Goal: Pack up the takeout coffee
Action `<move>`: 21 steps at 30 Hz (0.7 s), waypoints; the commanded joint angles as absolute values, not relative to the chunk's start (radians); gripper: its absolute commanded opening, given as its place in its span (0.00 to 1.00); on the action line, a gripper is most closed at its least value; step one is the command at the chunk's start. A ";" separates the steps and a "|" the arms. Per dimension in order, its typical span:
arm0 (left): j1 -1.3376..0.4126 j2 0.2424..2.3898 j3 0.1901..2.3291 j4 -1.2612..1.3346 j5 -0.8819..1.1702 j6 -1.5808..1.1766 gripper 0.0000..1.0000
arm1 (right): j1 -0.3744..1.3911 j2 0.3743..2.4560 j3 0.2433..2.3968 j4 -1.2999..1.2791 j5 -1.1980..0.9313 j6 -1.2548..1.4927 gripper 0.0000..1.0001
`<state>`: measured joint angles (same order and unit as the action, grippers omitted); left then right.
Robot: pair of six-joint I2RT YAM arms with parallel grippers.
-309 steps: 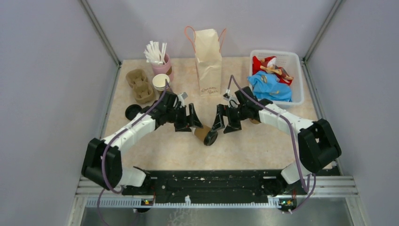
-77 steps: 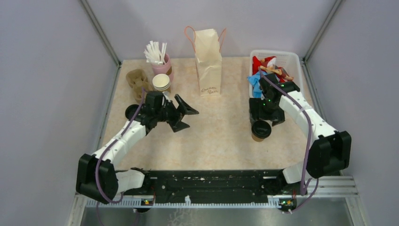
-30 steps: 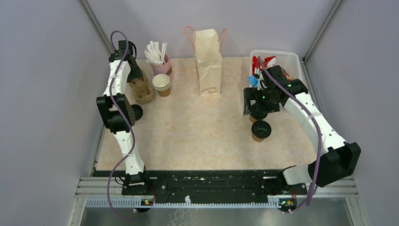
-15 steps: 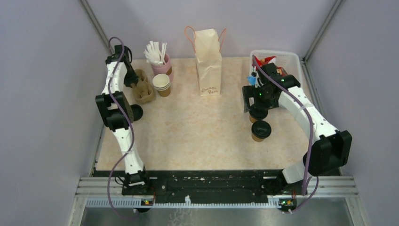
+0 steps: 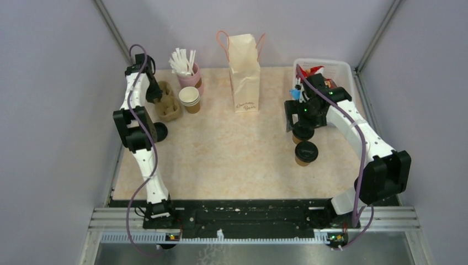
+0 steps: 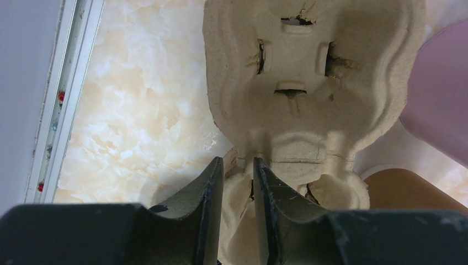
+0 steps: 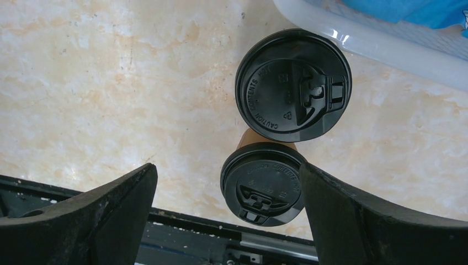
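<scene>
- Nearest, on the right half of the bench (image 5: 237, 165): near takeout cup (image 5: 306, 152), upright, black lid up, long axis vertical. Just behind it, far takeout cup (image 5: 302, 132), same posture, just beside the first; touching or not, cannot tell.
- Above those 2: right gripper (image 7: 227, 170), spread wide, holding nothing. Risk of clipping the neighbour while closing on 1 cup, given the tight spacing. Risk of popping a lid if closed on the lid rim instead of the paper wall. Risk of crushing the soft wall if squeezed hard.
- Farther, at the left edge: left gripper (image 6: 238, 163), closing on a thin wall of the pulp carrier (image 6: 309, 72) near its middle. Liable to tear or droop if lifted from such a thin hold, then to swing into the stack of lidless cups (image 5: 189, 98) or the pink straw cup (image 5: 190, 77) just beside.
- Farthest, at centre: paper bag (image 5: 244, 74), upright, tall and narrow, mouth up. Likely to topple if nudged by a loaded carrier entering off-line.
</scene>
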<state>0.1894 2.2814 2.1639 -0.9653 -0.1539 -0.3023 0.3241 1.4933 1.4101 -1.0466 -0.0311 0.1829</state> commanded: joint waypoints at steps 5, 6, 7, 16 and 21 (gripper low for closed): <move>0.192 2.286 2.190 -0.920 -0.154 -0.266 0.25 | 0.320 1.454 1.429 -1.026 -0.049 0.176 0.99; 0.192 2.286 2.191 -0.918 -0.151 -0.268 0.24 | 0.320 1.454 1.430 -1.028 -0.050 0.176 0.99; 0.192 2.286 2.191 -0.916 -0.151 -0.269 0.22 | 0.319 1.453 1.430 -1.028 -0.051 0.176 0.99; 0.192 2.261 2.192 -0.914 -0.155 -0.265 0.13 | 0.320 1.451 1.430 -1.026 -0.046 0.175 0.99; 0.191 2.247 2.196 -0.937 -0.151 -0.269 0.13 | 0.320 1.450 1.431 -1.024 -0.043 0.175 0.99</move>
